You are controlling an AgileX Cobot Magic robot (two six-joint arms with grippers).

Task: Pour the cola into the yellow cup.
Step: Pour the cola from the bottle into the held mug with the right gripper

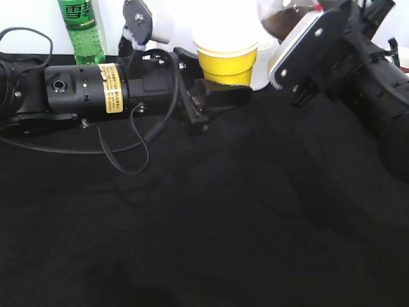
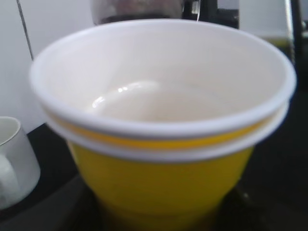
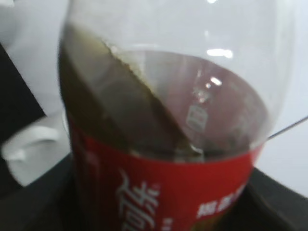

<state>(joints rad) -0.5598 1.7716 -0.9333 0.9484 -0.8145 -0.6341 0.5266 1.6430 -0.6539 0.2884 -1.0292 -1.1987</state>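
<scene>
The yellow cup (image 1: 227, 56) has a wide white rim and is up in the air above the black table, held between the fingers of my left gripper (image 1: 220, 89). In the left wrist view the cup (image 2: 163, 178) fills the frame and its white inside looks empty. My right gripper (image 1: 300, 54) is shut on the cola bottle (image 1: 284, 19), tilted, at the upper right next to the cup. In the right wrist view the cola bottle (image 3: 163, 187) shows its red label and slanted dark drink. Its cap is out of view.
A green soda bottle (image 1: 82, 29) stands at the back left behind the left arm. A white mug (image 2: 14, 159) sits behind and to the right of the cup. A black cable (image 1: 121, 147) hangs in a loop from the left arm.
</scene>
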